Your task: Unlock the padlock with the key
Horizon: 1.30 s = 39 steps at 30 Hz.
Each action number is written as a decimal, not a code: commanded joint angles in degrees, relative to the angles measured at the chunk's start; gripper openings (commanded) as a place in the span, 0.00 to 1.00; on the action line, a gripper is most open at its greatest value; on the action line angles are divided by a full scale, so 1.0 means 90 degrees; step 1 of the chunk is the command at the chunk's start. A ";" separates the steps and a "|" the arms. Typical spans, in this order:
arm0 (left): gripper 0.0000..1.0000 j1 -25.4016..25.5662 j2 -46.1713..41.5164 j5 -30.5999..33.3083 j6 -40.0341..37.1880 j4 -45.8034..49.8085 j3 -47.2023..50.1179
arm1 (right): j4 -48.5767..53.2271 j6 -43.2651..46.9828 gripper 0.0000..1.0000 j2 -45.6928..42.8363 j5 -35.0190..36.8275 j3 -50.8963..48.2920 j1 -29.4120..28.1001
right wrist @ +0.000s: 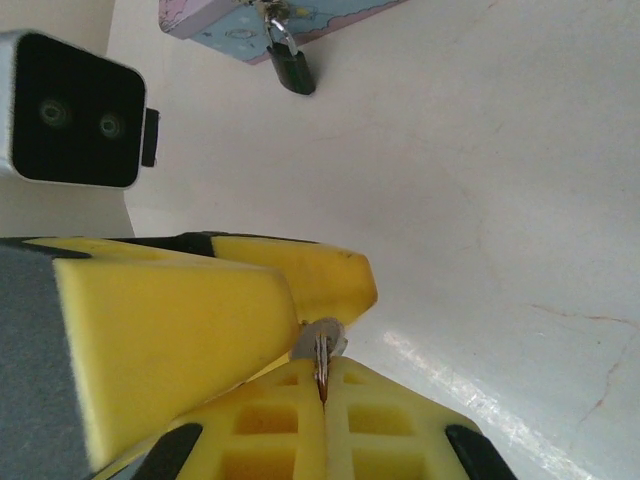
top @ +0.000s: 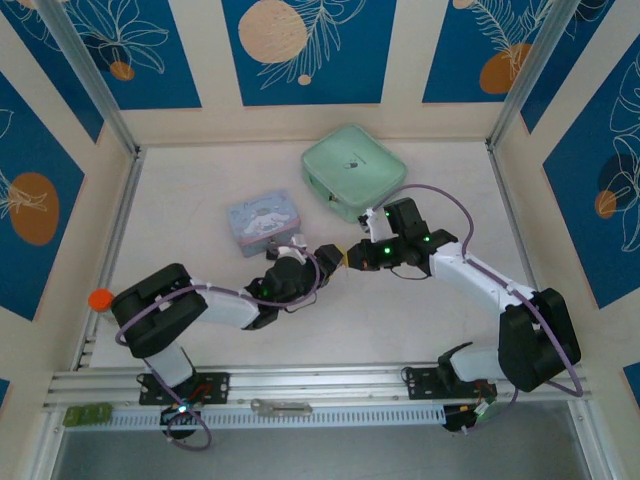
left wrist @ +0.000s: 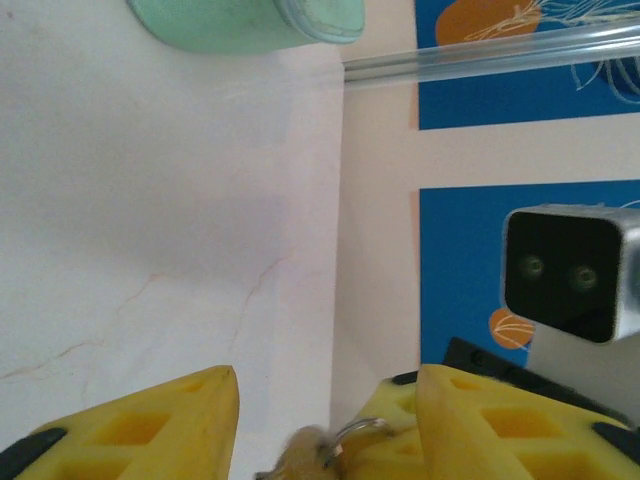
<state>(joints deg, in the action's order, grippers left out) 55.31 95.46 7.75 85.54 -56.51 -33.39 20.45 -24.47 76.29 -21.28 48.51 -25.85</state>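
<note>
Pinching the thin, stiff, slippery key (right wrist: pixel 320 342) by its ring, the right tool (right wrist: pixel 322 378) is clamped; the left tool (left wrist: pixel 325 400) gapes, empty. The light padlock (right wrist: pixel 291 68) dangles from the tin (right wrist: pixel 210 18), likely needing steadying.

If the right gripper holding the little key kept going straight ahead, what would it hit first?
Most likely the left gripper: its yellow finger lies right across the right gripper's tips, just past the key. The padlock hangs farther along, though depth is unclear.
</note>
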 commanded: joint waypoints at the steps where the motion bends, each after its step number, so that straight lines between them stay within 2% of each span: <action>1: 0.43 0.0060 -0.0059 -0.0071 -0.0002 -0.0598 -0.0067 | -0.0075 -0.0084 0.00 -0.0062 -0.0294 -0.0162 -0.0066; 6: 0.33 0.0060 -0.0025 -0.0057 0.0000 -0.0623 -0.0113 | -0.0137 -0.0133 0.00 -0.0139 -0.0284 -0.0262 -0.0068; 10: 0.32 0.0061 0.0018 -0.0066 0.0025 -0.0638 -0.0097 | -0.0068 -0.0108 0.00 -0.0220 -0.0250 -0.0263 -0.0058; 13: 0.28 0.0058 0.0038 -0.0013 0.0046 -0.0687 -0.0031 | 0.0002 -0.0094 0.00 -0.0286 -0.0220 -0.0282 -0.0048; 18: 0.11 0.0032 0.0049 0.0025 0.0008 -0.0774 0.0021 | 0.0023 -0.0104 0.00 -0.0362 -0.0237 -0.0370 -0.0029; 22: 0.05 0.0026 0.0038 -0.0040 -0.0067 -0.0722 -0.0010 | 0.0003 -0.0087 0.00 -0.0465 -0.0291 -0.0381 -0.0011; 23: 0.03 0.0018 0.0014 -0.0049 -0.0115 -0.0710 0.0000 | 0.0027 -0.0043 0.02 -0.0520 -0.0318 -0.0389 -0.0004; 24: 0.02 0.0002 -0.0011 -0.0073 -0.0185 -0.0705 0.0008 | 0.0083 0.0023 0.09 -0.0591 -0.0330 -0.0371 0.0018; 26: 0.00 -0.0065 -0.0095 -0.0209 -0.0440 -0.0645 -0.0008 | 0.0201 0.0156 0.29 -0.0816 -0.0353 -0.0372 0.0132; 28: 0.00 -0.0200 -0.0222 -0.0546 -0.0862 -0.0515 -0.0036 | 0.0281 0.0272 0.46 -0.1120 -0.0490 -0.0409 0.0352; 30: 0.00 -0.0384 -0.0410 -0.1096 -0.1456 -0.0201 -0.0121 | 0.0265 0.0327 0.54 -0.1481 -0.0785 -0.0478 0.0710; 34: 0.00 -0.0691 -0.0724 -0.2459 -0.2635 0.0830 -0.0566 | -0.0075 0.0324 0.57 -0.1895 -0.1680 -0.0628 0.1152; 39: 0.00 -0.0854 -0.0948 -0.3950 -0.3716 0.1716 -0.1137 | -0.0578 0.0293 0.53 -0.2011 -0.2257 -0.0835 0.1105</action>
<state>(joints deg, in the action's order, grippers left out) 48.27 88.92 -15.49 61.84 -47.03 -40.75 17.54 -22.48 58.59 -35.11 42.85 -15.62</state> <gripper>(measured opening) 0.055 0.542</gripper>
